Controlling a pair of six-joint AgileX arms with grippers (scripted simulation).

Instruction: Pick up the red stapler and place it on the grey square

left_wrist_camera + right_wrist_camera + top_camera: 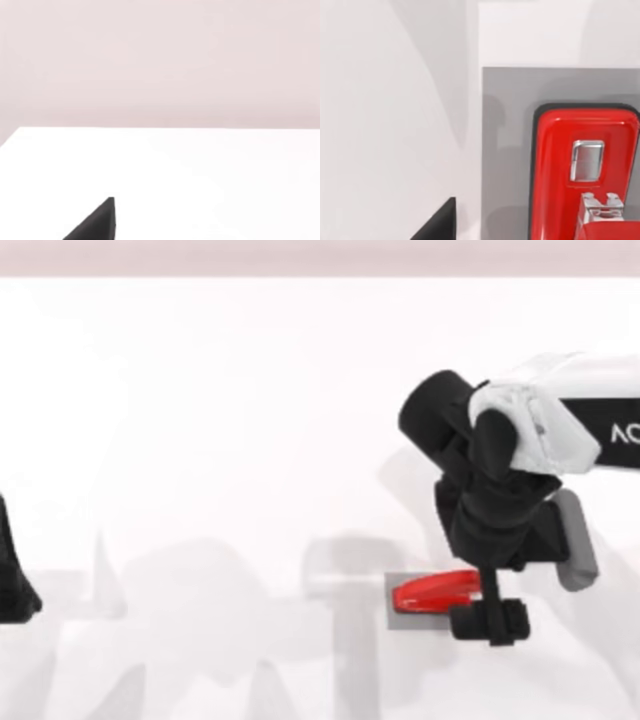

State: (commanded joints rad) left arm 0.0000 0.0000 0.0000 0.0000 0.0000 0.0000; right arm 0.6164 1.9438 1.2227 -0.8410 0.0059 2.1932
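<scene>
Red plastic and a bright metal plate marked the red stapler (432, 591), which lay in the lower right of the top view on the grey square (392, 614), its pointed nose toward the frame's left and its thick end hidden under the right gripper (488, 618). In the right wrist view the red stapler (585, 170) sat well inside the grey square (510, 125), with grey showing past its end and along one side, so by my judgement the placing was done or very nearly so.

Whether the right gripper's fingers pinched the stapler or stood apart from it, I could not tell; only one dark fingertip (437, 225) showed at the lower edge of that wrist view, off the square and clear of the stapler.

I judged the stapler light and rigid, with a glossy shell likely to slip under the pads. The better hold would be across its narrow width near the thick hinged end, since the sprung top could give if pressed from above.

White, flat and matte, the table (200, 440) carried only soft grey shadows, with a pale pinkish wall behind. At the left edge of the top view the left gripper (15, 585) sat parked, its fingers too little seen to read.
</scene>
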